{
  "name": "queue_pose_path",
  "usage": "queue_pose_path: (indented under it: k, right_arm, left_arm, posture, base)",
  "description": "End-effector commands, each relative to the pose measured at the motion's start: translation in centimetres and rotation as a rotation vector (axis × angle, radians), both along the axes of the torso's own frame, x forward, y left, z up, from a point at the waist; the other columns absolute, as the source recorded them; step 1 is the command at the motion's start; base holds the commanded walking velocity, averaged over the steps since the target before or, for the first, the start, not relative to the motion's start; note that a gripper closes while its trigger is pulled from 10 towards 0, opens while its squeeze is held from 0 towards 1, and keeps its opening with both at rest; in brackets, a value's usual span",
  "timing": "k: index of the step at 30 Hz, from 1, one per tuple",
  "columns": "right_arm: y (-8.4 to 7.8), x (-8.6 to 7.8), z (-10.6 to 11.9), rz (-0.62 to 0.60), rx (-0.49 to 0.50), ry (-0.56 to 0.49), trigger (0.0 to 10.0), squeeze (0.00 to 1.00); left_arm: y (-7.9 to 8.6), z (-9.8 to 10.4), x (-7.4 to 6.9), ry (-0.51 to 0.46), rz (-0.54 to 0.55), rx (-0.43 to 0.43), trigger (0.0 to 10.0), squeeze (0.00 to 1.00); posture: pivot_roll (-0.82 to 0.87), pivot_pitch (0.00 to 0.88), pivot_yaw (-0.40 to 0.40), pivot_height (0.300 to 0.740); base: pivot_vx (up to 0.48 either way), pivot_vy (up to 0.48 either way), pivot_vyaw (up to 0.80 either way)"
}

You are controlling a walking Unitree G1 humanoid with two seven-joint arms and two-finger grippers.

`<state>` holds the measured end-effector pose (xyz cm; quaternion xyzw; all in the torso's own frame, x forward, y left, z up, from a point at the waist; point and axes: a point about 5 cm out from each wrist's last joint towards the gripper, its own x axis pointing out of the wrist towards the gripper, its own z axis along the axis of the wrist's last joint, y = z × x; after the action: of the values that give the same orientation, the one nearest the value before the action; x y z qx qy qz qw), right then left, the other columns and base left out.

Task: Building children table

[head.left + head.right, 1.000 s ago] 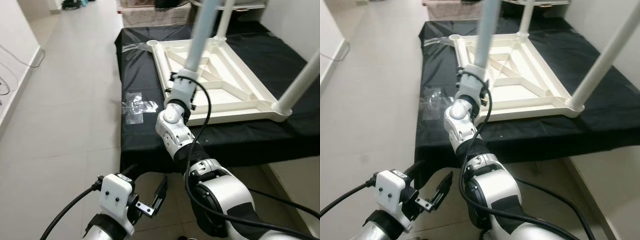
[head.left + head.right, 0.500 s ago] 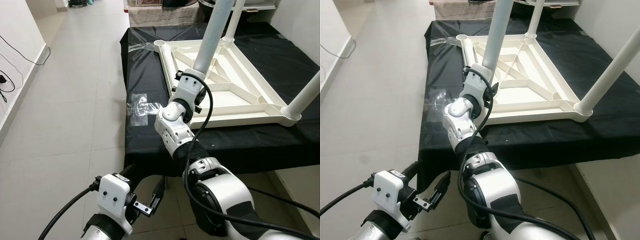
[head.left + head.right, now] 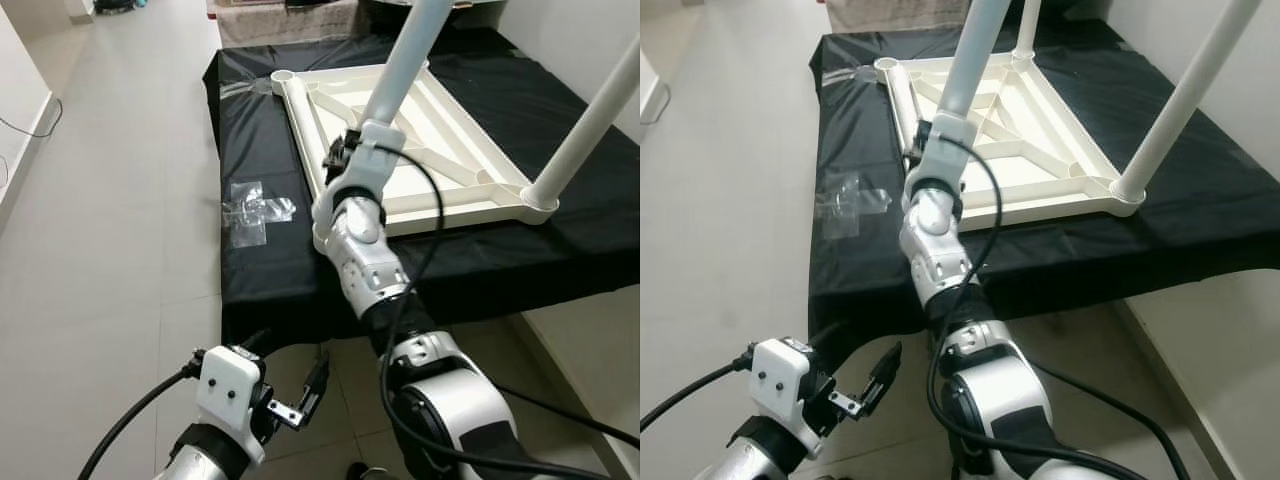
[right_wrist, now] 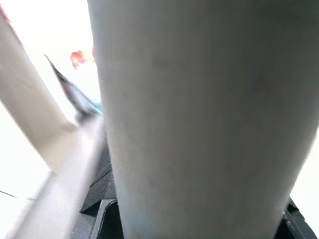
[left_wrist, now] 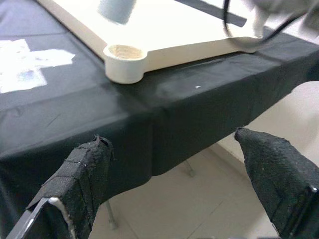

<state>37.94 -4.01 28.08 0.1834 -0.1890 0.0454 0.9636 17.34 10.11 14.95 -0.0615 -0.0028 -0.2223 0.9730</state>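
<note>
Pale floor tiles [image 3: 110, 200] run along the robot's left of a low platform under a black cloth [image 3: 265, 270], which serves as the landmark. Nearest, below the cloth's front edge, the left gripper [image 5: 174, 174] hangs over the floor with its two black fingers spread wide, holding nothing. Just past that edge, the right arm reaches up and forward over the cloth, and the right gripper [image 3: 352, 152] is clamped around a pale grey table leg [image 3: 400, 70] — in the right wrist view the tube sits pressed between the black fingers. That leg's long axis tilts upward and away, leaning toward the robot's right, its lower end raised clear of the near-left corner of the tabletop.

On the cloth lies the white tabletop [image 3: 440, 150], upside down, its ribbed underside facing up. Three legs are in view: the held one, one standing at the near-right corner [image 3: 590, 120], and one at the far corner [image 3: 1025, 25]. One empty socket [image 3: 283, 76] shows at the far-left corner. Left of the tabletop, on the cloth, lie strips of clear tape.
</note>
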Motion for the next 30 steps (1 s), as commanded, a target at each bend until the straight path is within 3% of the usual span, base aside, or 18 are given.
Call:
queue_pose_path:
  k: [1, 2, 3, 5, 8, 9, 11, 18, 19, 24, 25, 30]
  right_arm:
    - [0.6, -0.4, 0.3, 0.064, 0.007, -0.025, 10.0, 0.0]
    - [0.4, -0.7, 0.5, 0.143, 0.026, -0.033, 10.0, 0.0]
    - [0.4, -0.7, 0.5, 0.143, 0.026, -0.033, 10.0, 0.0]
    - [0.0, -1.5, -0.7, 0.319, 0.047, -0.009, 10.0, 0.0]
    - [-0.1, -2.0, -1.5, 0.391, 0.037, -0.002, 10.0, 0.0]
    - [0.0, -2.6, -2.6, 0.465, 0.035, 0.025, 10.0, 0.0]
    - [0.3, -3.8, -4.4, 0.565, 0.002, 0.057, 10.0, 0.0]
    - [1.1, -5.8, -6.0, 0.705, -0.022, 0.084, 10.0, 0.0]
    - [1.3, -6.1, -6.2, 0.732, -0.021, 0.092, 10.0, 0.0]
    - [1.5, -6.8, -6.5, 0.769, -0.021, 0.106, 10.0, 0.0]
    - [1.7, -7.3, -6.8, 0.803, -0.024, 0.118, 10.0, 0.0]
    - [1.7, -8.0, -7.3, 0.838, -0.036, 0.142, 10.0, 0.0]
  left_arm:
    - [0.3, -0.4, 0.0, 0.018, 0.011, 0.003, 10.0, 1.0]
    - [0.4, -0.3, 0.3, 0.02, 0.016, -0.005, 10.0, 1.0]
    - [0.4, -0.3, 0.3, 0.02, 0.016, -0.005, 10.0, 1.0]
    - [1.0, -0.1, 1.7, 0.008, 0.07, 0.072, 10.0, 1.0]
    - [1.3, -0.1, 2.3, 0.006, 0.096, 0.117, 10.0, 1.0]
    - [1.6, 0.1, 3.1, -0.007, 0.117, 0.154, 10.0, 0.0]
    - [2.1, 0.2, 4.2, -0.016, 0.129, 0.224, 10.0, 0.0]
    - [2.7, -0.2, 5.3, 0.003, 0.137, 0.29, 10.0, 0.0]
    - [2.7, -0.3, 5.5, 0.003, 0.13, 0.304, 10.0, 1.0]
    - [2.2, -0.5, 6.2, -0.005, 0.102, 0.338, 10.0, 1.0]
    - [1.8, -0.4, 7.0, -0.023, 0.092, 0.363, 10.0, 0.0]
    - [1.3, 0.2, 8.5, -0.057, 0.089, 0.369, 10.0, 0.0]
  posture:
    - [0.08, 0.135, -0.01, 0.74]
    - [0.08, 0.127, -0.008, 0.74]
    - [0.08, 0.127, -0.008, 0.74]
    - [0.08, 0.109, -0.007, 0.74]
    - [0.08, 0.107, -0.004, 0.74]
    - [0.08, 0.101, -0.002, 0.74]
    - [0.07, 0.095, 0.0, 0.74]
    - [0.07, 0.084, 0.003, 0.74]
    - [0.07, 0.084, 0.004, 0.74]
    - [0.08, 0.079, 0.003, 0.74]
    - [0.07, 0.079, 0.002, 0.74]
    - [0.07, 0.08, 0.0, 0.74]
  base:
    - [0.0, 0.0, 0.0]
    - [0.0, 0.0, 0.0]
    - [0.0, 0.0, 0.0]
    - [0.0, 0.0, 0.0]
    - [0.0, 0.0, 0.0]
    - [0.0, 0.0, 0.0]
    - [0.0, 0.0, 0.0]
    - [0.0, 0.0, 0.0]
    - [0.0, 0.0, 0.0]
    - [0.0, 0.0, 0.0]
    - [0.0, 0.0, 0.0]
    - [0.0, 0.0, 0.0]
